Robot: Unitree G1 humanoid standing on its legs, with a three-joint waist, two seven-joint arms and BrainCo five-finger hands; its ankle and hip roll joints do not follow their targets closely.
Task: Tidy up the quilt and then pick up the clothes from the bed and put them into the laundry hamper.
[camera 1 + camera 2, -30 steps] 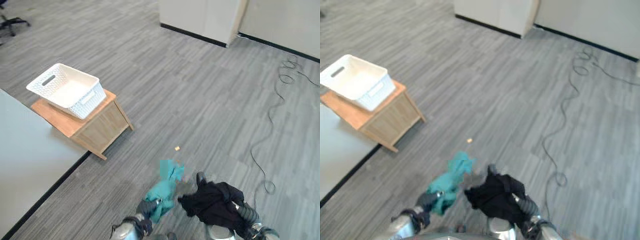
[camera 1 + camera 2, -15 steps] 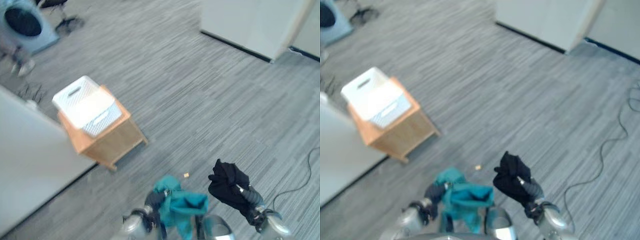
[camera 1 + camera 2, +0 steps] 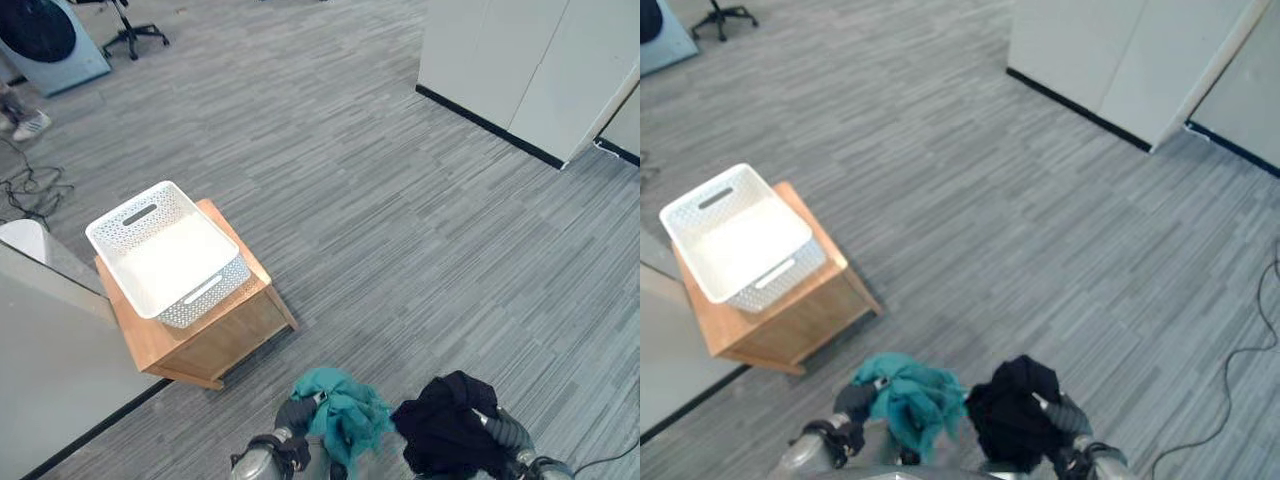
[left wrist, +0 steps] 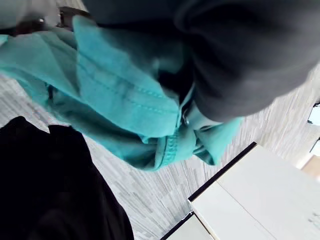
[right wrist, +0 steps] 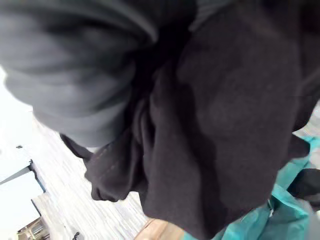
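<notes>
A white perforated laundry hamper [image 3: 168, 255] stands empty on a low wooden side table [image 3: 215, 335] next to the grey partition wall. My left hand [image 3: 298, 414] is low in the view, shut on a bunched teal garment [image 3: 342, 416]. The same teal garment [image 4: 125, 95] hangs past the hand in the left wrist view. Beside it my right hand [image 3: 503, 431] is shut on a black garment [image 3: 446, 432], which drapes over it, and whose dark cloth [image 5: 215, 115] covers the fingers. Both garments hang above the grey floor, to the right of the table and apart from the hamper.
White cabinets [image 3: 525, 70] with a black base line stand at the far right. An office chair [image 3: 130, 30] and a blue-grey round-fronted machine [image 3: 48, 42] are at the far left, with a person's shoe [image 3: 30, 124] and loose cables [image 3: 30, 185] on the floor nearby.
The camera has swung, so the hamper and table now sit nearer the middle. Both hands still hold their garments; the black one is lower and closer to the teal one, which is more bunched.
</notes>
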